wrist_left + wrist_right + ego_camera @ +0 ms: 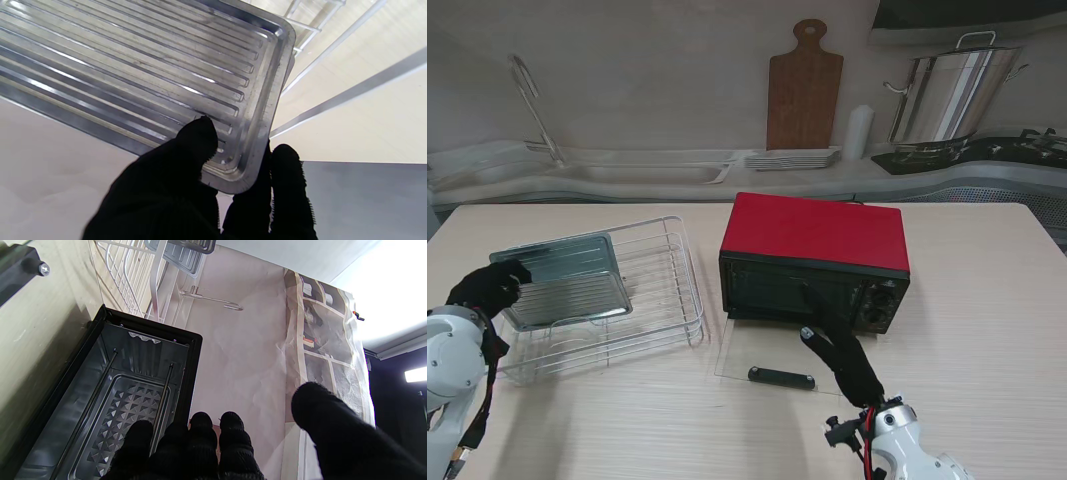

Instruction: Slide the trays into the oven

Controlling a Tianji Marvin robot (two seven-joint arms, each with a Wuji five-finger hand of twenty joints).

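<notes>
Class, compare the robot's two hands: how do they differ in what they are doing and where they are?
The left hand pinches a corner of the ridged metal tray in the wire rack; the right hand holds nothing. The left hand is at the rack; the right hand reaches toward the open red oven. Both wear black gloves.

Oven (815,262) mouth open toward me; glass door (777,362) folded flat on the surface (967,300), black handle (781,376) at its near edge. Cavity (126,396) bare except two thin rods. Right robot hand (842,358) over the door's right part, partly across the opening. Bare strip of surface between wire rack (667,300) and oven's left side. Rack walls ringing the tray (562,280), itself tilted above them; left robot hand (489,287) pinching its left corner. Wide open surface right of oven.
</notes>
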